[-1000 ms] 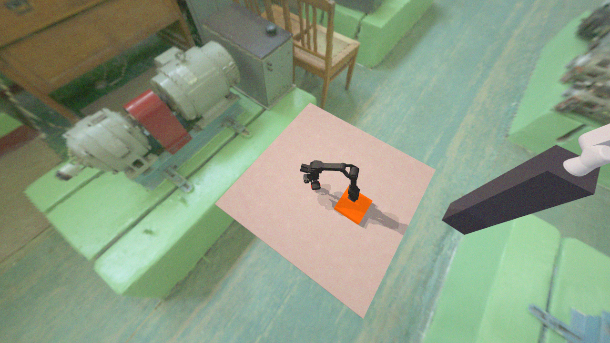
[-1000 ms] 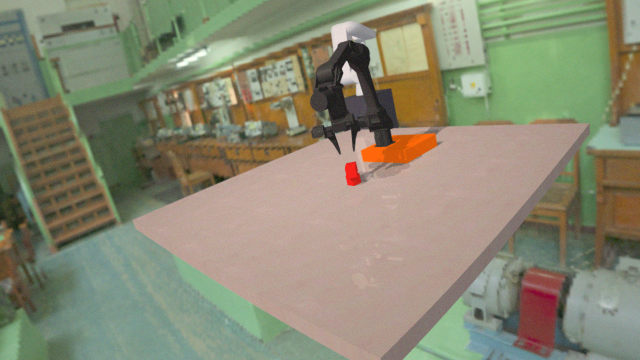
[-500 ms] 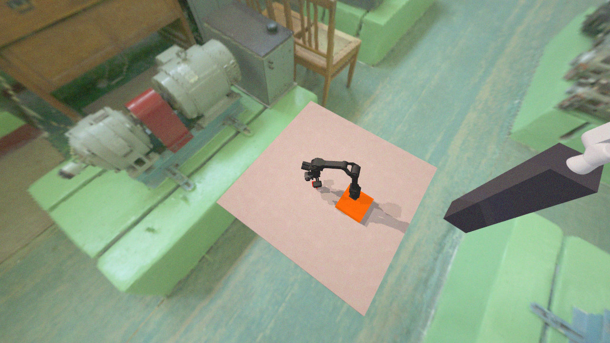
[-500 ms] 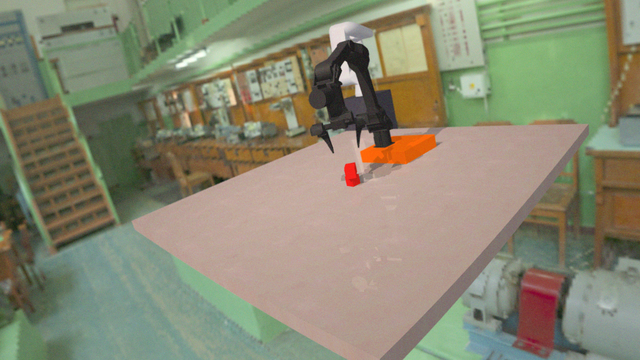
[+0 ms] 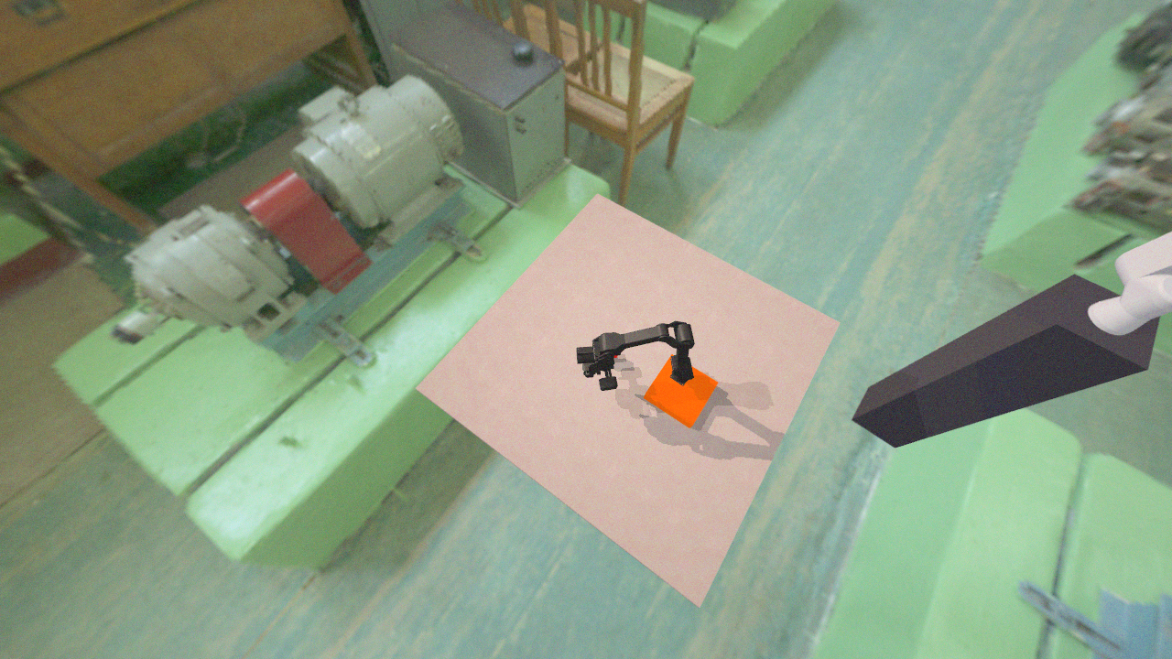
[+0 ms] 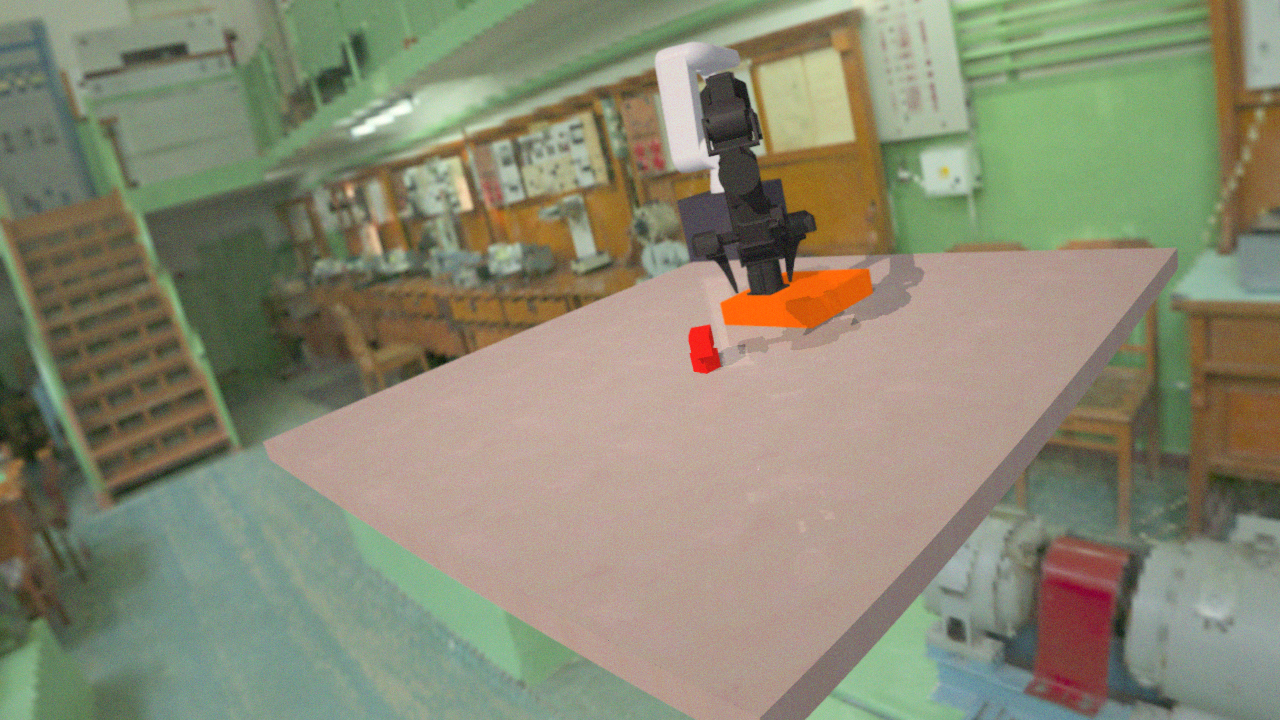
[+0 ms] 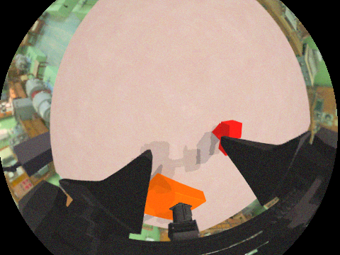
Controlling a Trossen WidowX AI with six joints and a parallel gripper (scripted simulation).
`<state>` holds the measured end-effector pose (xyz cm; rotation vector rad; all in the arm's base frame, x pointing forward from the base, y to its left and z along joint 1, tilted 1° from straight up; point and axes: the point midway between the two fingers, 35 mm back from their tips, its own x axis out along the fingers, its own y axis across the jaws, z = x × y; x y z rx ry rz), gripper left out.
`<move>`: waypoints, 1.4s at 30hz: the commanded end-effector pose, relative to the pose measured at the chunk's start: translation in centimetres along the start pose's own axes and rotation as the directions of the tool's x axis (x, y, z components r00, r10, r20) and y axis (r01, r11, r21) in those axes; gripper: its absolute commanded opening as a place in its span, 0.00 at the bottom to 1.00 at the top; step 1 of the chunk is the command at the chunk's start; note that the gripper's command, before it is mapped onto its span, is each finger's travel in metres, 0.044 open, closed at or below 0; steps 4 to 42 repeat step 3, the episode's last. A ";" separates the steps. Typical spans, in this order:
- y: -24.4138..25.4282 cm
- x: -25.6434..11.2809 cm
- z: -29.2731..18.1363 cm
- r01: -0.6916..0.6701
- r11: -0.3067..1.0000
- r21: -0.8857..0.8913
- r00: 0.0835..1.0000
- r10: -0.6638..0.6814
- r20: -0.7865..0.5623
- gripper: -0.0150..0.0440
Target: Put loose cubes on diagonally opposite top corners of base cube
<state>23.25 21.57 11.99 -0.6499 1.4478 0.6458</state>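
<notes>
The red cubes (image 6: 704, 349) stand as a small stack on the pink table, one part sitting on another and set a little to one side. I cannot tell the single cubes apart. In the wrist view only one red top (image 7: 229, 129) shows, partly hidden behind my right finger. My gripper (image 6: 758, 268) is open and empty. It hangs above the table, up and to the right of the stack and apart from it. It also shows in the wrist view (image 7: 186, 146) and in the overhead view (image 5: 602, 372).
The arm stands on an orange base plate (image 6: 796, 298), close behind the gripper; the plate also shows in the overhead view (image 5: 679, 393). A dark wedge-shaped block (image 5: 1007, 361) on a white mount hangs off the table's right side. A motor unit (image 5: 287, 237) lies beyond the left edge.
</notes>
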 end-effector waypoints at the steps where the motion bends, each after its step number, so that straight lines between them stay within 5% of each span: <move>1: 0.3 0.1 -0.2 -0.001 1.000 0.017 1.000 0.001 -0.007 0.93; 42: 0.3 0.1 -0.2 -0.001 1.000 0.017 1.000 0.001 -0.007 0.93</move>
